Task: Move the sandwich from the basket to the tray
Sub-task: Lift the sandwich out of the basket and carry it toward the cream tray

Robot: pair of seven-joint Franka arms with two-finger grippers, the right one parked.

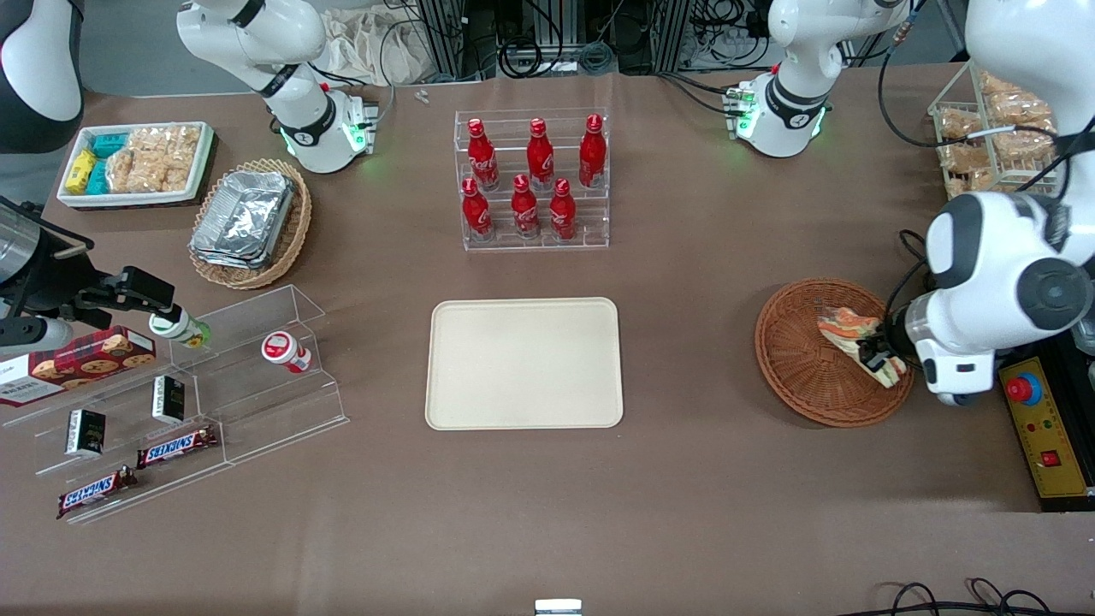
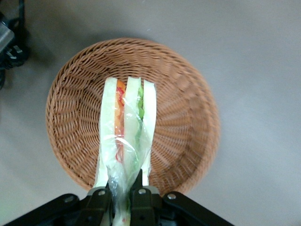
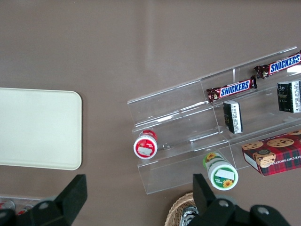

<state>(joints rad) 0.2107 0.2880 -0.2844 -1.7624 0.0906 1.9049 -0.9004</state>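
While the left arm bends low over the working arm's end of the table, its gripper [image 1: 874,352] is at the round wicker basket [image 1: 796,359], fingers [image 2: 141,197] pinched on one end of the wrapped sandwich [image 1: 847,329]. Seen from the wrist, the clear wrap bunches up between the two black fingers, and the wedge stretches away from them with the basket [image 2: 188,117] floor behind it, white bread on the outside with orange, red and green layers [image 2: 128,113] showing along the cut edge. From the front, the sandwich is tilted with its free end pointing toward the basket's middle. I cannot tell whether it is lifted off the weave or resting on it.

Just beside the arm, at the table edge, is a yellow control box [image 1: 1045,428] with a red button. Well away from the gripper, toward the table's middle, the cream tray [image 1: 523,363] lies flat with nothing on it. Farther from the front camera than the tray, a clear tiered rack holds six red cola bottles [image 1: 530,184]. Farthest from the gripper, toward the parked arm's end, stand a clear stepped display [image 1: 248,376] with Snickers bars [image 1: 175,446], a tan oval basket of foil trays [image 1: 248,224] and a white bin of snacks [image 1: 137,162].
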